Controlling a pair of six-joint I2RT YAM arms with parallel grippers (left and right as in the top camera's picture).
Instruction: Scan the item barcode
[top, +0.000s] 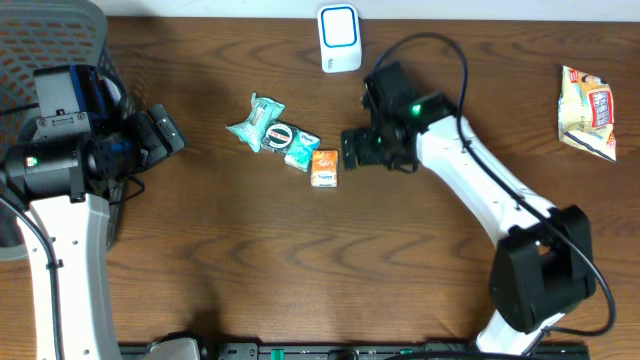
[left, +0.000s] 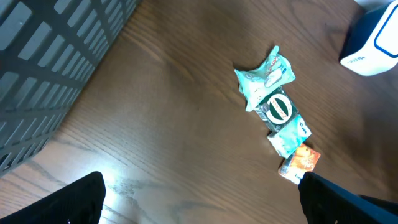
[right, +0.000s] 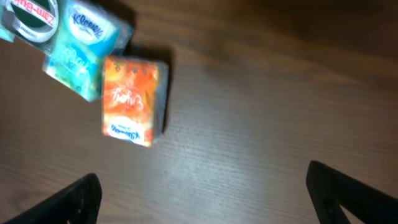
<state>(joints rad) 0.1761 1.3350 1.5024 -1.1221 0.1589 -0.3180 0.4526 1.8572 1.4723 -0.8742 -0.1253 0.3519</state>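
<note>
Jaws blurred, orange packet soft-edged.

Dark wood-grain tabletop with a smooth sheen — the orange packet and teal packet are glossy plastic film.

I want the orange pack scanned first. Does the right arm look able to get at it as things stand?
Probably yes: the right claw is open beside the orange pack, nothing between them.
</note>
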